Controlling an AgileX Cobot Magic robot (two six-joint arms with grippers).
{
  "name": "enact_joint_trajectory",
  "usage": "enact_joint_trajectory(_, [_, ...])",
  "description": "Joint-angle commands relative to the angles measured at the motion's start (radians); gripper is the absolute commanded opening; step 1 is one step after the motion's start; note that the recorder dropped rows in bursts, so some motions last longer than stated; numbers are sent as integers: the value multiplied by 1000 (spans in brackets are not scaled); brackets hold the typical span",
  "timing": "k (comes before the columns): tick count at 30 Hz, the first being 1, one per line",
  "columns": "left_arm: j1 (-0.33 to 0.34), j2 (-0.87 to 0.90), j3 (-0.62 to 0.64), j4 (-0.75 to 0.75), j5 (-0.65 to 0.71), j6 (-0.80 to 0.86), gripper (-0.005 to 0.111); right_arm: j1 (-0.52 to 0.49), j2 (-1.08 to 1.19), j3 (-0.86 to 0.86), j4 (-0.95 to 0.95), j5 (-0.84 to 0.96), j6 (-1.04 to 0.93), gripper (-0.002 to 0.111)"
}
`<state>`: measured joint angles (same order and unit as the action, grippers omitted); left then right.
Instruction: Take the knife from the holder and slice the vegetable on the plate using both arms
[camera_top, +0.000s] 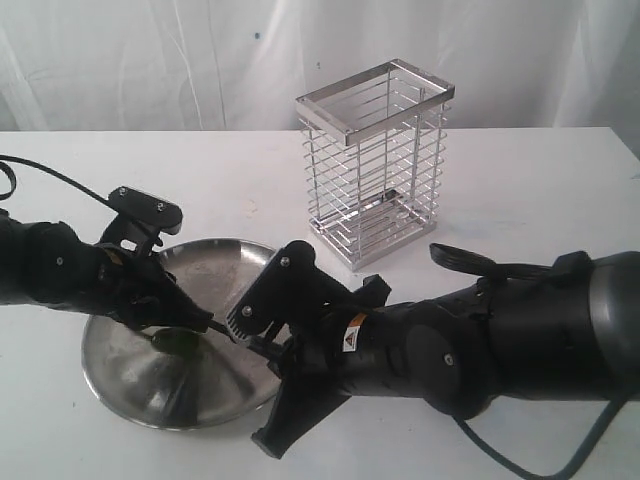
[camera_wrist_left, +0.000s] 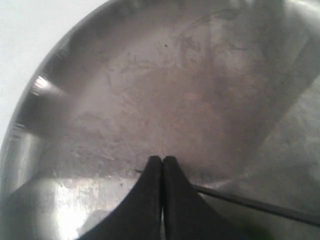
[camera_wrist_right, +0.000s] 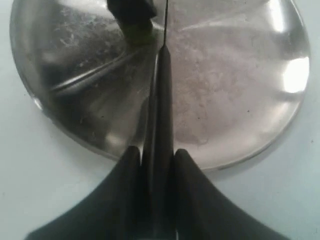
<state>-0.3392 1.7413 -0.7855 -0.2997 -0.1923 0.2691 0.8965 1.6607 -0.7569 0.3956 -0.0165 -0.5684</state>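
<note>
The steel plate (camera_top: 120, 395) lies at the table's front left. On it is the green vegetable (camera_wrist_right: 140, 36), dark and small in the exterior view (camera_top: 180, 342). My left gripper (camera_top: 200, 320) is down over the vegetable, and its fingers (camera_wrist_left: 162, 161) are shut tight with nothing showing between them. My right gripper (camera_wrist_right: 155, 152) is shut on the black knife (camera_wrist_right: 161, 90) by its handle. The thin blade (camera_wrist_left: 260, 205) reaches over the plate (camera_wrist_right: 240, 100) and points beside the vegetable, close to the left fingertips. The chrome wire holder (camera_top: 375, 165) stands behind the plate.
The bulky right arm (camera_top: 500, 350) lies low across the front right of the white table (camera_top: 540, 200). A black cable (camera_top: 50, 175) runs from the left arm over the table's left side. White cloth hangs behind.
</note>
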Motion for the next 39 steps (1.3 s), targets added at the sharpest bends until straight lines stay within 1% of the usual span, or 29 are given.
enact_joint_trajectory(1, [-10,32,5,-8,26,-8,1,-1,11,1,-11,3,-13,0])
enact_joint_trajectory(9, [-4,-91,5,-8,7,9,1,-1,18,1,-7,-45,-11,0])
enact_joint_trajectory(11, [8,-114,5,-8,26,31,1,-1,16,1,0,-70,-11,0])
enact_joint_trajectory(14, [30,-148,5,-7,105,130,3,-1,12,1,18,-93,-11,0])
enact_joint_trajectory(16, [42,-174,5,-7,192,234,11,-1,5,1,26,-100,-11,0])
enact_joint_trajectory(17, [48,-184,5,-6,229,277,16,-1,5,1,32,-106,-8,0])
enact_joint_trajectory(21, [48,-205,5,42,410,484,44,-1,-8,1,87,-142,-5,0])
enact_joint_trajectory(24, [48,-205,5,52,449,559,56,-1,-36,1,142,-150,-5,0])
enact_joint_trajectory(27, [48,-205,5,60,462,661,58,-1,-70,1,197,-134,-5,0])
enact_joint_trajectory(33, [48,-201,7,61,528,927,58,-1,-107,1,199,-124,-5,0])
enact_joint_trajectory(36, [48,-206,7,61,537,985,58,-1,-114,1,199,-126,-5,0])
enact_joint_trajectory(39, [48,-217,7,61,546,1007,58,-1,-114,1,199,-126,-5,0])
